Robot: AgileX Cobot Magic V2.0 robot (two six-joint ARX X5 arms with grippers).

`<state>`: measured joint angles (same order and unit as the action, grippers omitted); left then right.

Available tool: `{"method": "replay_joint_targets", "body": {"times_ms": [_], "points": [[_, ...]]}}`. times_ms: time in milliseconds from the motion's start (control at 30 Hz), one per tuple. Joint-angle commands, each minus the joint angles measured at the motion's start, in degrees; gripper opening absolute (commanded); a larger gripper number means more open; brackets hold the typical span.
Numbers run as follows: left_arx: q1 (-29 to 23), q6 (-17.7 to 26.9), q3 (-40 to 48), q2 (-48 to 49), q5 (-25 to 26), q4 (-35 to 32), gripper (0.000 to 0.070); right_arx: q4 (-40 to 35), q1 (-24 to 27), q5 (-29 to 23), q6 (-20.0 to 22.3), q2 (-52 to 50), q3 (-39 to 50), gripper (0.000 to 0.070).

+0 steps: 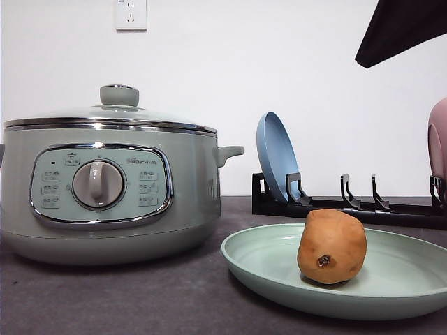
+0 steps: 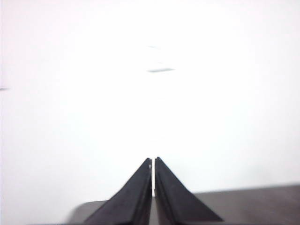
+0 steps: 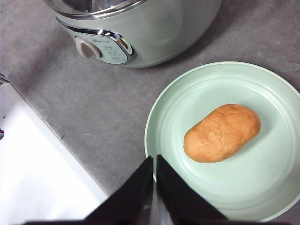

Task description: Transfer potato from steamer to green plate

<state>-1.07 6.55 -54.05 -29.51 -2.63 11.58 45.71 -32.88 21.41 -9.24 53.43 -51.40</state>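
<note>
The orange-brown potato (image 1: 332, 246) (image 3: 222, 132) lies on the pale green plate (image 1: 265, 262) (image 3: 187, 98), at the front right of the table. The grey-green steamer (image 1: 105, 188) (image 3: 140, 28) stands to the left of the plate with its glass lid on. High above the plate, my right gripper (image 3: 154, 161) is shut and holds nothing; a dark part of that arm (image 1: 398, 28) shows at the top right of the front view. My left gripper (image 2: 153, 161) is shut with nothing in it, facing a white wall above the table edge.
A black dish rack (image 1: 349, 206) stands behind the green plate with a blue plate (image 1: 276, 157) upright in it and a pink plate (image 1: 438, 143) at the right edge. A white surface (image 3: 33, 173) borders the grey table.
</note>
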Motion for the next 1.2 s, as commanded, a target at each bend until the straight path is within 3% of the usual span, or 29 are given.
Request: {"method": "replay_joint_targets", "body": {"times_ms": [0,233,533,1167], "points": [[-0.9,0.4,6.7,3.8,-0.9,-4.1,0.0,-0.3,-0.3,0.2,0.3,0.3,-0.9,0.0],[-3.2,0.2,24.3,15.2,-1.1,-7.3,0.0,-0.3,-0.3,0.2,0.3,0.3,-0.9,0.0],[-3.3,-0.2,38.8,22.0,-1.1,-7.3,0.0,-0.3,-0.3,0.2,0.3,0.3,-0.9,0.0],[-3.2,-0.1,53.4,29.3,-1.1,-7.2,0.0,-0.3,-0.3,0.2,0.3,0.3,-0.9,0.0]]}}
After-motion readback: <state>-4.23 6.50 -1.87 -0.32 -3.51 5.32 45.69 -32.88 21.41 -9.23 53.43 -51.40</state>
